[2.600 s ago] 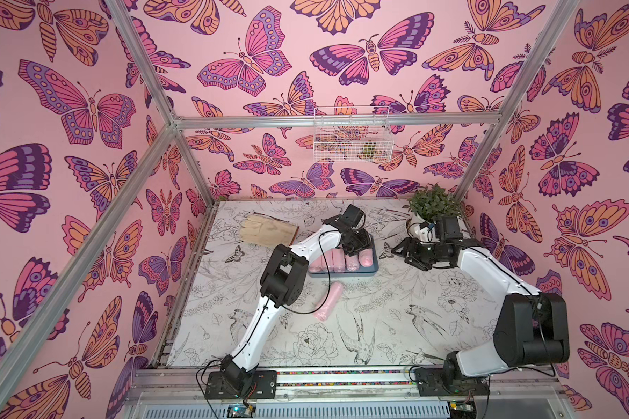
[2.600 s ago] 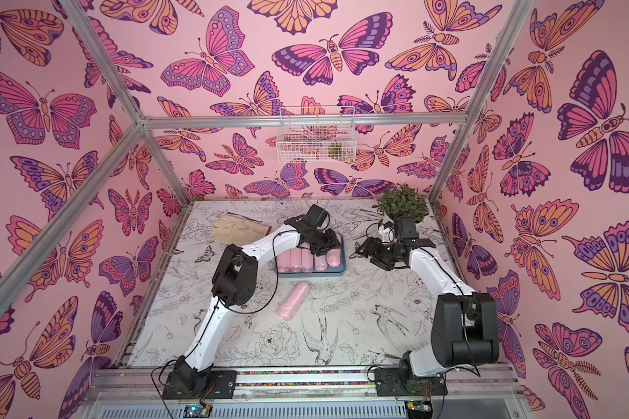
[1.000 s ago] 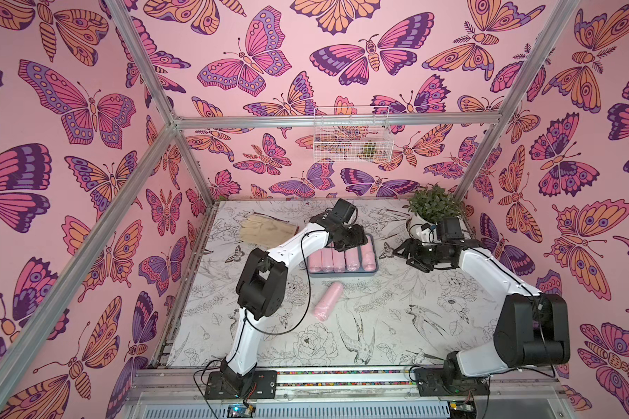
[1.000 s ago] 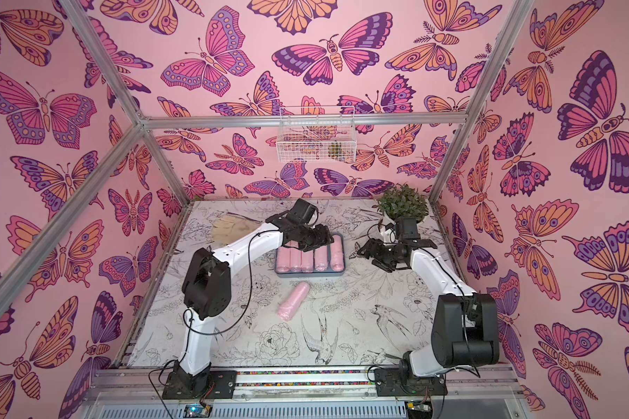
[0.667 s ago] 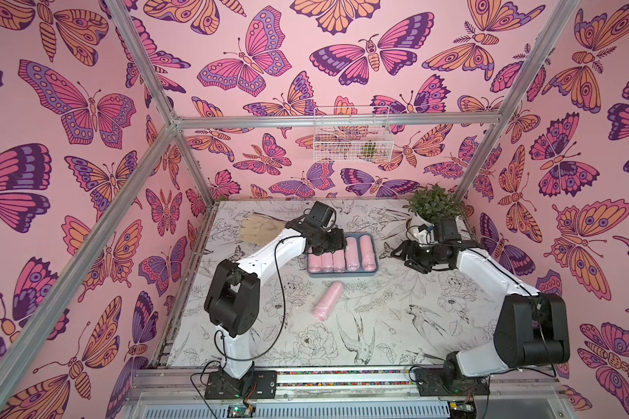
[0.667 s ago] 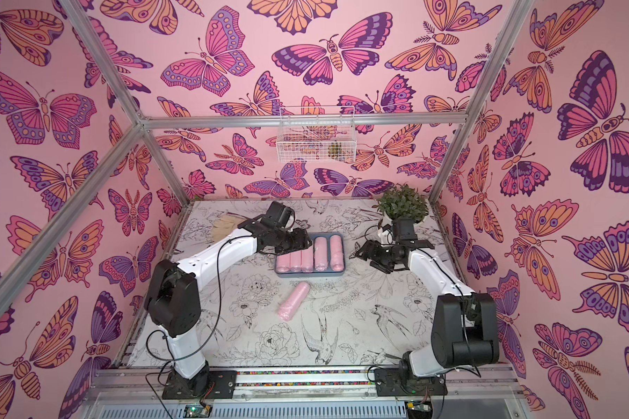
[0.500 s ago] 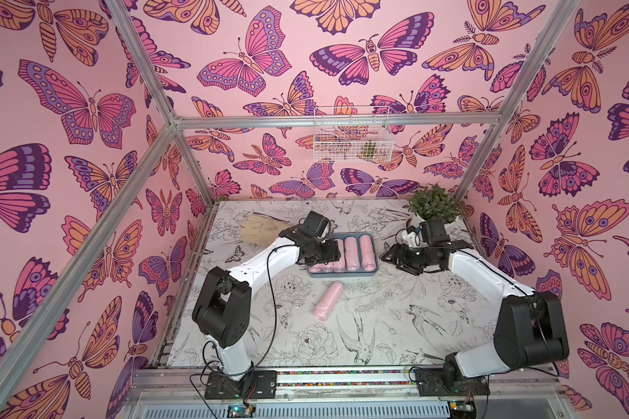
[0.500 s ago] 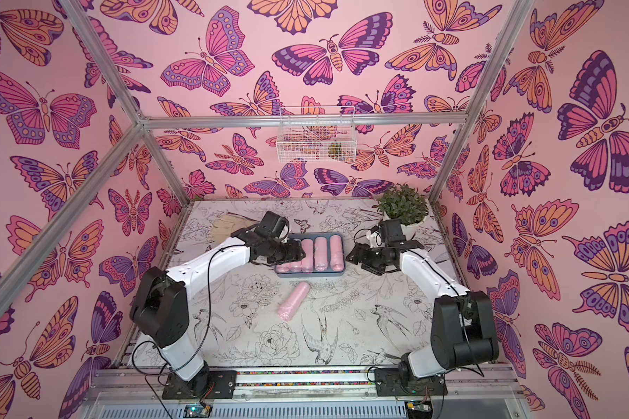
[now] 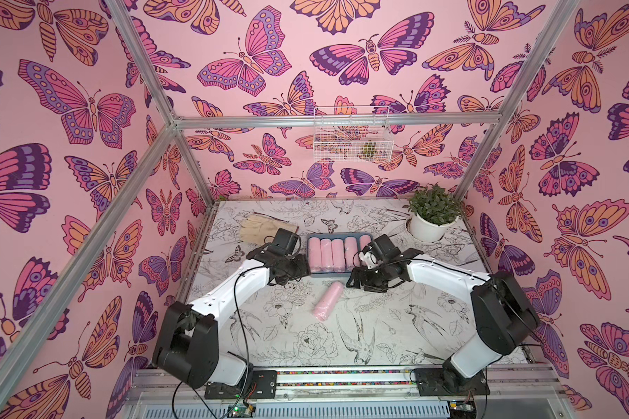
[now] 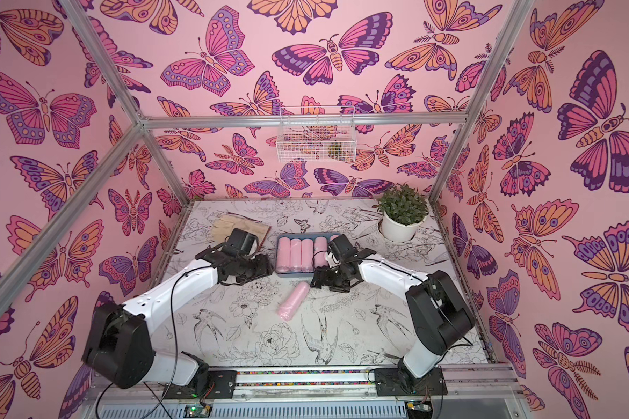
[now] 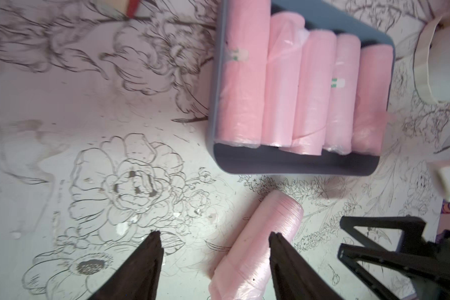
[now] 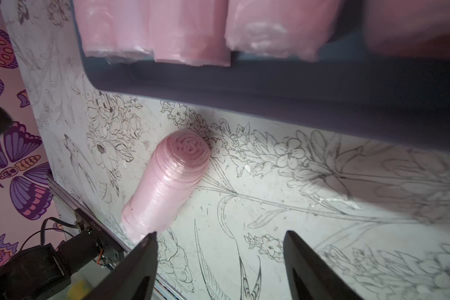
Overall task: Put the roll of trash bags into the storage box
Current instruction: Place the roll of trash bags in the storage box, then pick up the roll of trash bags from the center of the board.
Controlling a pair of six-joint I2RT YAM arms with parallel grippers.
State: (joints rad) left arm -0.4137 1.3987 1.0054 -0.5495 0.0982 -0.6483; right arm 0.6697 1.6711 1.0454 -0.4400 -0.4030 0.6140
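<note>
One loose pink roll of trash bags lies on the table just in front of the storage box. The box is a blue-grey tray with several pink rolls side by side in it. My left gripper hovers open at the box's left side. In the left wrist view the left gripper has the roll partly under one finger, untouched. My right gripper is open at the box's front right corner, with the roll beside it.
A potted plant stands at the back right. A tan glove lies at the back left. A white wire basket hangs on the back wall. The box's front rim runs close to the right gripper.
My left arm has pulled back from over the box to its left side. My right gripper has moved left to the box's front right corner and opened wider. The loose roll has not moved.
</note>
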